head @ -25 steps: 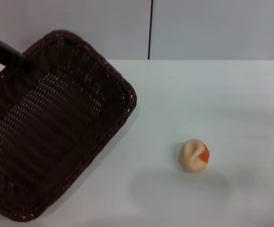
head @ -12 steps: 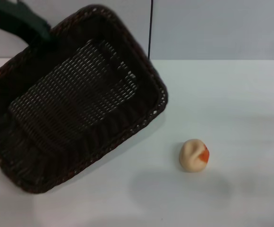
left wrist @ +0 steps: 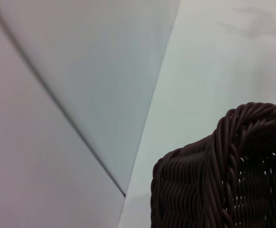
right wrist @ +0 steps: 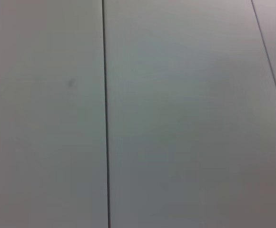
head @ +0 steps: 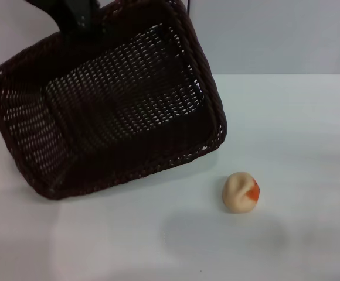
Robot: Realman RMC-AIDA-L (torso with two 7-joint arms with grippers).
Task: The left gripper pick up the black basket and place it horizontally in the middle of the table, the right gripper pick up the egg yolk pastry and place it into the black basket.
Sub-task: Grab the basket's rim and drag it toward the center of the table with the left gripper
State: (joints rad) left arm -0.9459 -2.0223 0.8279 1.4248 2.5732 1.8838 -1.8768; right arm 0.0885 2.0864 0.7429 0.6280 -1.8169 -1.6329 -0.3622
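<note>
The black basket (head: 111, 105) hangs tilted over the left half of the table, its open side facing me and its lower rim close to the tabletop. My left gripper (head: 76, 20) is at the basket's far upper rim, shut on it and carrying it. The basket's braided rim also shows in the left wrist view (left wrist: 223, 180). The egg yolk pastry (head: 241, 192) lies on the white table to the right of the basket and nearer to me, apart from it, with its orange-red patch facing right. My right gripper is out of view.
The white table (head: 299, 129) stretches to the right and in front of the pastry. A pale wall with a dark vertical seam (head: 188, 6) stands behind it. The right wrist view shows only pale panels with a seam (right wrist: 104, 118).
The basket has been lifted and carried up and to the right, swinging round so that its long side lies more across the table. The pastry has not moved.
</note>
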